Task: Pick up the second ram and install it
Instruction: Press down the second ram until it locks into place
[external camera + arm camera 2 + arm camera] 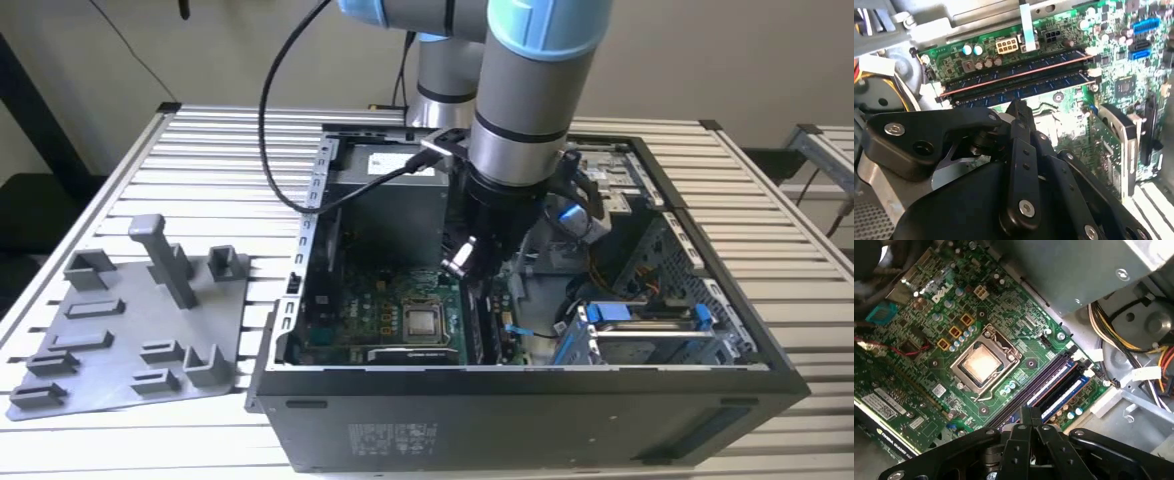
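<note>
Two long dark memory sticks stand side by side in the motherboard's slots. The second ram [1029,87] [1066,390] is the one closer to my fingers; the other stick [1014,75] [1049,375] lies just beyond it. My gripper [1018,106] [1030,411] [465,262] is shut, its black fingers pressed together with nothing between them. Its tip is right over the middle of the second ram; I cannot tell whether it touches. In the exterior view the arm reaches down into the open computer case [534,375].
The silver processor [980,362] [424,322] sits in its socket beside the slots. A bundle of cables [1134,347] and metal drive bays [641,335] crowd the case's other side. A grey fixture plate [134,335] with upright pegs lies on the slatted table at the exterior view's left.
</note>
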`<state>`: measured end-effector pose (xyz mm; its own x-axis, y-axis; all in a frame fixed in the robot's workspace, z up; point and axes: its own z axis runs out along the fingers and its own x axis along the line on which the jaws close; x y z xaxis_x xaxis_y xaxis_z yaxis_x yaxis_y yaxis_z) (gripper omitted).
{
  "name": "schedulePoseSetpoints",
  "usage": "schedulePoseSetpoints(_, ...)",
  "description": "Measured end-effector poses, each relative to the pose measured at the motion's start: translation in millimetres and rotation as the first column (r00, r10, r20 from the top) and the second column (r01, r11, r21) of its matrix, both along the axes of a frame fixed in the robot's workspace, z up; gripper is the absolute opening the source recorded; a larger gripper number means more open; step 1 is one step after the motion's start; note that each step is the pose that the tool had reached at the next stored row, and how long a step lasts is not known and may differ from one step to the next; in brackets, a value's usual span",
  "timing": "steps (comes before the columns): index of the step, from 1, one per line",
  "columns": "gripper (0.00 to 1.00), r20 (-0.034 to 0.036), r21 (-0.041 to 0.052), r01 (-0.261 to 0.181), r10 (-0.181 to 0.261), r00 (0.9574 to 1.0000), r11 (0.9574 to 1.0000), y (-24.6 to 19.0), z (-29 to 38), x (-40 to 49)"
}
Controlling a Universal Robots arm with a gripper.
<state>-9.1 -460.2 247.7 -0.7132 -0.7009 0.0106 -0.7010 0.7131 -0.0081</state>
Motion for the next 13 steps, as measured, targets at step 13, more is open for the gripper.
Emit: schedulePoseSetpoints(13,0.11,0.0001,0.0001,-0.234,0.234,0.9723,0.9723,0.0,-0.4,0.0)
